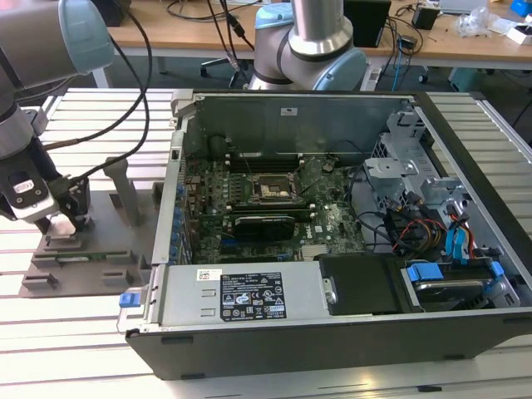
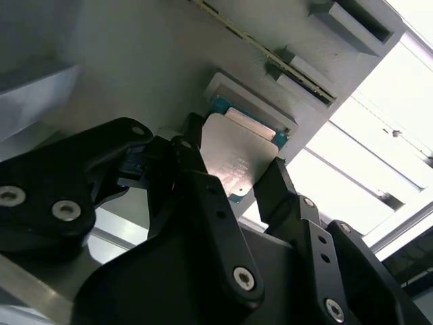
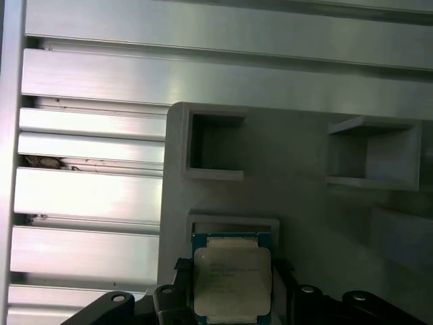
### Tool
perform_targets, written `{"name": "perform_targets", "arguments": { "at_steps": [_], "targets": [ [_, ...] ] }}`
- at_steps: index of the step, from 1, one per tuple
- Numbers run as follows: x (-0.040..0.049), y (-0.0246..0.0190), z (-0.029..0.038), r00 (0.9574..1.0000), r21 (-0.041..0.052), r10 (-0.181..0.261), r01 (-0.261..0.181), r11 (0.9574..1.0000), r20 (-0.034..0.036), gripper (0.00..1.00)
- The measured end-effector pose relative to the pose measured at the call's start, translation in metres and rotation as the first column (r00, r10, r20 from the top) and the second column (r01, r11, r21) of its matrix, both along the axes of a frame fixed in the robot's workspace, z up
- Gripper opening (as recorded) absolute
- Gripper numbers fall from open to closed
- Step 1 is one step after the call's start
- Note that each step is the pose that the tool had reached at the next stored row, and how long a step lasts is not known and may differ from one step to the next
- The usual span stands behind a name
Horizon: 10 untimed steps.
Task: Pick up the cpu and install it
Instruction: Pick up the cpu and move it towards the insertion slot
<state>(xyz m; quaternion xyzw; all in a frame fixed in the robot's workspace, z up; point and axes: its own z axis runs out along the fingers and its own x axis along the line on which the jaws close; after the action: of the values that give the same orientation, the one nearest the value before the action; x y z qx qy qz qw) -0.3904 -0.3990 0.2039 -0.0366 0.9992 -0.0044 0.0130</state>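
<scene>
The silver counter [image 1: 83,332] of ribbed aluminium profiles carries everything. On it lies a big black and grey desktop computer case [image 1: 332,341], with its side open. Inside it a green motherboard [image 1: 249,218] is visible, and the black rectangular socket frame [image 1: 264,189] sits in the middle of that board.

The grey robot arm with pale blue joint caps [image 1: 33,50] reaches down at the exterior view's left, well apart from the socket frame. Under it a flat grey plastic fixture tray [image 1: 108,266] rests on the counter, just beside the case.

The black end effector [image 1: 62,223] is low over this tray. In the second wrist view its two fingers [image 2: 203,193] are drawn narrow and press on opposite edges of the cpu [image 2: 237,152], a small flat square chip with a silver-grey metal top and a thin green edge. In the first wrist view the cpu [image 3: 232,281] sits at a raised square nest on the tray, between the fingers. I cannot tell if it is lifted off the nest or resting in it.
</scene>
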Motion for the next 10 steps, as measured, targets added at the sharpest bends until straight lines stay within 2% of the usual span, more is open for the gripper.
{"name": "perform_targets", "arguments": {
  "at_steps": [10],
  "targets": [
    [0.0, 0.0, 0.0146, 1.0, 0.0, 0.0, 0.0, 1.0, 0.0, 0.55]
  ]
}}
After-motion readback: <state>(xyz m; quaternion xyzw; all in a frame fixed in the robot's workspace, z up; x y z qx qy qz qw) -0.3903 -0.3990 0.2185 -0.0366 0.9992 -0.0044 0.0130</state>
